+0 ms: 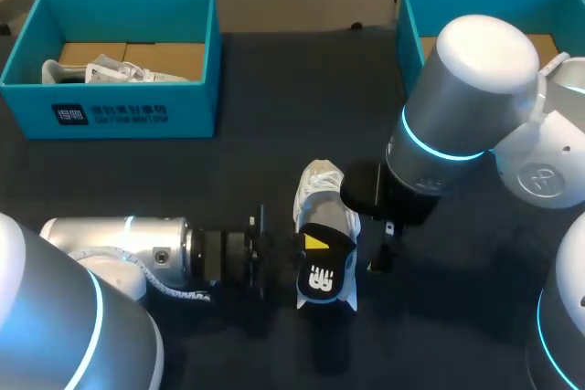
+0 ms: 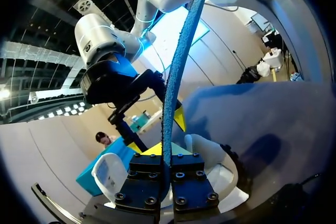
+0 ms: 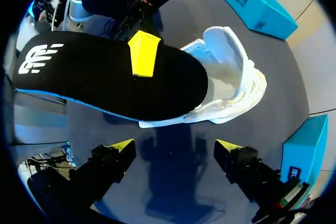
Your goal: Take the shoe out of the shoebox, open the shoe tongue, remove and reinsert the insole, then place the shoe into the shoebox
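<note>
Head view: left claw (image 1: 313, 246) apparently grips insole (image 1: 322, 273)

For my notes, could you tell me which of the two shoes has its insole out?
The white shoe on the table: the left gripper holds its black insole. The other shoe lies in the left teal shoebox.

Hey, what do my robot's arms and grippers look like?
The left arm and right arm are rounded silver-grey cylinders with glowing cyan rings. The left gripper and right gripper are black, with bright yellow fingertips.
</note>
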`<state>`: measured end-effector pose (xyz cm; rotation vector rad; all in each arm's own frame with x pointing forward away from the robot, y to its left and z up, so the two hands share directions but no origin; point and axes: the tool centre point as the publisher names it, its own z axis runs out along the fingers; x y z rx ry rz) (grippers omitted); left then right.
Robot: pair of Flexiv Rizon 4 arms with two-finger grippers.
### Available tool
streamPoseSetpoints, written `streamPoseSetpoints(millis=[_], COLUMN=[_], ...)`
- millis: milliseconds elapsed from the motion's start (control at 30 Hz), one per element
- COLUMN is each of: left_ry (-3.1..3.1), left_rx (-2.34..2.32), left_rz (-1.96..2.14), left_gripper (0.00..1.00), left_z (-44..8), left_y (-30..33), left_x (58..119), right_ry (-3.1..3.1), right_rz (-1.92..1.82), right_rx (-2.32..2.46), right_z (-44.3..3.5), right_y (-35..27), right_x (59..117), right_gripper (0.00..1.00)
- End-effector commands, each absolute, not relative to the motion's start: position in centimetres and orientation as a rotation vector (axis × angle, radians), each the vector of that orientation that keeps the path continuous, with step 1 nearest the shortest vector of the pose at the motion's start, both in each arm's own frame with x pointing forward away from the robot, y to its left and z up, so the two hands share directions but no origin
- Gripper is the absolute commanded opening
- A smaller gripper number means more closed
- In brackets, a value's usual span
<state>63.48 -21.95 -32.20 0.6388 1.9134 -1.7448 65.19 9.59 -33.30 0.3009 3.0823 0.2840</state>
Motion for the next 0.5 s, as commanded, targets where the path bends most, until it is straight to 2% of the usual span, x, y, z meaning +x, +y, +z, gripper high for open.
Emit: streamPoseSetpoints(millis=[33, 500], left_ry=[1.925, 1.972], left_rx=[0.645, 0.606], left_rz=[-1.739, -1.641], left_gripper=[0.00, 0.00], left_z=[-32.5, -33.4], left_y=[-22.4, -23.0], left_x=[63.6, 65.0], right_ry=[3.080, 3.080], right_rz=[0.283, 0.283], right_rx=[0.302, 0.302], right_z=[-33.4, -33.4], right_y=[9.6, 9.6], right_x=[65.1, 65.1], right_gripper=[1.00, 1.00])
